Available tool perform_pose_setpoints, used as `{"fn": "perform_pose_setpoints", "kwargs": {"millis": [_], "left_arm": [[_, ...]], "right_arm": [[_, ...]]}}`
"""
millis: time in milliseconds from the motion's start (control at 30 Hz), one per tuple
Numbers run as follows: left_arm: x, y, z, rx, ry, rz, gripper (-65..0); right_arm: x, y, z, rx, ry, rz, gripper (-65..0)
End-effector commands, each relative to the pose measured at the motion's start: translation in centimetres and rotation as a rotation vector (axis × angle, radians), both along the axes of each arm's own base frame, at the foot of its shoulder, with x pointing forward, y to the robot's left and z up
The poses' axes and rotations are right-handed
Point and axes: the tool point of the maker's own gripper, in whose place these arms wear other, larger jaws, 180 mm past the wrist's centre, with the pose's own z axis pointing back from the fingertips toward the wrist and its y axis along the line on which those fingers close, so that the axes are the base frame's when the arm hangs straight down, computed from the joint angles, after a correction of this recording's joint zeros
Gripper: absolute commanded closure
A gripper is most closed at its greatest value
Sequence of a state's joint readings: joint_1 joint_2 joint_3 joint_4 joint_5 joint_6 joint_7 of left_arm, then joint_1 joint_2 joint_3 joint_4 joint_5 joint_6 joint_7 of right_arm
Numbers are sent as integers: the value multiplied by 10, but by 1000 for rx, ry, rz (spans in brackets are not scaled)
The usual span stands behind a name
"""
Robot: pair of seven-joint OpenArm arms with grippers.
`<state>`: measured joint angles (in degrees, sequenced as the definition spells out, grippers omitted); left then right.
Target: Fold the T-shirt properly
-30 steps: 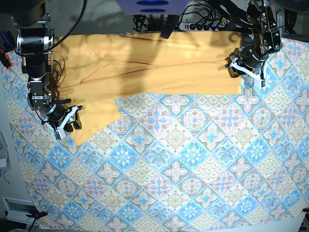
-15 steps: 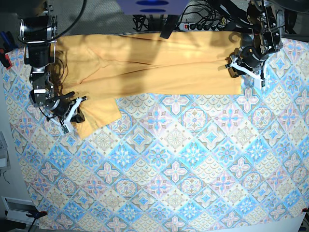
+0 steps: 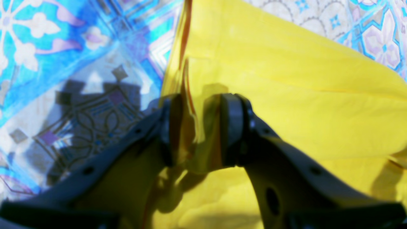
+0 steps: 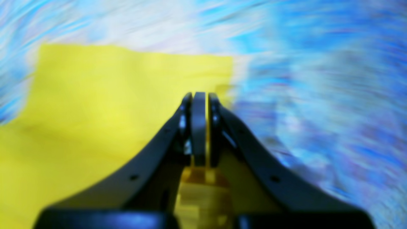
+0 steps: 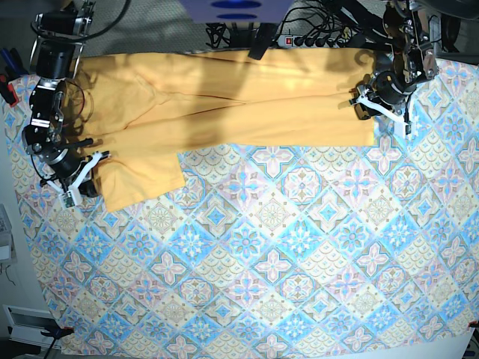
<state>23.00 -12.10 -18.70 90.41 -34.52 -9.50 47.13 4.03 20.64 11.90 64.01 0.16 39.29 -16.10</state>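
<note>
The left hand (image 5: 364, 107) is at the far right of the base view, at the lower right corner of the T-shirt (image 5: 224, 101). In the left wrist view its two dark fingers (image 3: 230, 130) stand a little apart and nothing is gripped between them, so this hand is hovering above the T-shirt. The edge of a cloth layer shows as a thin line on the shirt below the pads.

The right hand (image 5: 84, 182) is at the left side of the base view, at the left edge of the sleeve that points toward the near side. In the right wrist view its fingers (image 4: 198, 127) are pressed together, clenched. A thin strip of yellow shows between the pads, but the picture is blurred, and I cannot tell if the cloth is really pinched there.

The T-shirt lies along the far edge of the tabletop, on the blue-and-pink tablecloth (image 5: 284, 254). It is spread as a long band from left to right, already folded over along its length, with a fold line running through the middle. One sleeve (image 5: 142, 179) sticks out at the lower left, flat on the tablecloth. The right end of the band is a straight edge, just beside the left hand.
</note>
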Motion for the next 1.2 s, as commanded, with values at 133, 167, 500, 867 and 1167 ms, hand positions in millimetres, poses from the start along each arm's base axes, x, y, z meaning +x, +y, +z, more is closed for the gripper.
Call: {"fn": "perform_pose_setpoints", "kwargs": {"millis": [133, 167, 500, 867, 1167], "left_arm": [[3, 3, 5, 11, -18, -4, -205], [3, 3, 5, 11, -18, -4, -205], [3, 5, 5, 12, -18, -1, -205], [4, 4, 5, 11, -20, -1, -205], [4, 4, 5, 11, -20, -1, -205]], "right_arm": [[34, -4, 4, 84, -24, -48, -16], [35, -5, -1, 98, -9, -60, -19], [41, -5, -12, 171, -14, -100, -263], [38, 6, -27, 156, 28, -77, -307], [36, -7, -35, 195, 25, -127, -307]]}}
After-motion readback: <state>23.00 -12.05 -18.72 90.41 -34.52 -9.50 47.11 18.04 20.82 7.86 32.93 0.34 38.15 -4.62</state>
